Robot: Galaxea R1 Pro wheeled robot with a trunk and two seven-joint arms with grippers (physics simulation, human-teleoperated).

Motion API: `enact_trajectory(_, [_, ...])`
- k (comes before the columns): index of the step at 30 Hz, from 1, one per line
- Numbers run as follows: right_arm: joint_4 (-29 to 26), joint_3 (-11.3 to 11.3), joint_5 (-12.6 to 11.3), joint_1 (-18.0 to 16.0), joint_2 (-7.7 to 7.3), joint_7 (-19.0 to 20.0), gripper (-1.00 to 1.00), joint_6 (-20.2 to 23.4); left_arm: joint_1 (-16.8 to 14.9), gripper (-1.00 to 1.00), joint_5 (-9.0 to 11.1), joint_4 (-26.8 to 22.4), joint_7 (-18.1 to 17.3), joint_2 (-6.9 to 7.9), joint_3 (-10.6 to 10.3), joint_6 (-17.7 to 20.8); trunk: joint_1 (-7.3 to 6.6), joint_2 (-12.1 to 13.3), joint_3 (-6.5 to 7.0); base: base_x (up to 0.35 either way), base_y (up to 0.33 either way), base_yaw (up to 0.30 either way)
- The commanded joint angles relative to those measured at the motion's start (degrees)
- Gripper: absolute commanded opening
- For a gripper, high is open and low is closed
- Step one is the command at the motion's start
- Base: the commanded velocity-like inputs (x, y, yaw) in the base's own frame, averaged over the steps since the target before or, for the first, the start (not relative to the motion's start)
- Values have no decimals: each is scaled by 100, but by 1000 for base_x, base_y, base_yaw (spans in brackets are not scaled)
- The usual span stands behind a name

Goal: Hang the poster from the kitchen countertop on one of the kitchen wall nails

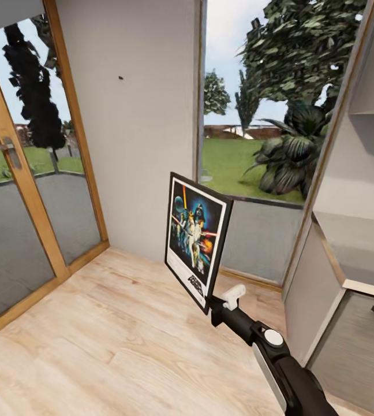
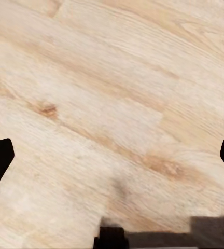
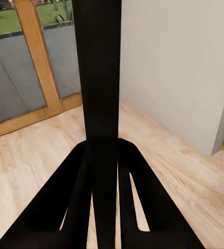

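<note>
Poster (image 1: 197, 240) stands upright at frame centre, pinched by its lower corner in the right claw (image 1: 214, 305) — such an edge grip could let it swing or slip before reaching the nail (image 1: 121, 77), upper left on the wall (image 1: 146, 144).

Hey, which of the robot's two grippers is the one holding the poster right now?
The right gripper: its jaws clamp the bottom corner of the Star Wars poster, held upright toward the wall. The left gripper is open, empty, above bare wood floor.
</note>
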Motion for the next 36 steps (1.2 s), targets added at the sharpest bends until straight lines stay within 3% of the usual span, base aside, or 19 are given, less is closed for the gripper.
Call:
enact_trajectory(1, [-9, 4, -72, -3, -3, 27, -100, 46, 0, 100, -18, -4, -42, 5, 28, -8, 2, -3, -5, 194, 253, 0])
enact_trajectory(36, [20, 41, -129, -3, 0, 24, -100, 65, 0, 100, -21, -4, -43, 39, 7, 15, 2, -3, -5, 238, 258, 0])
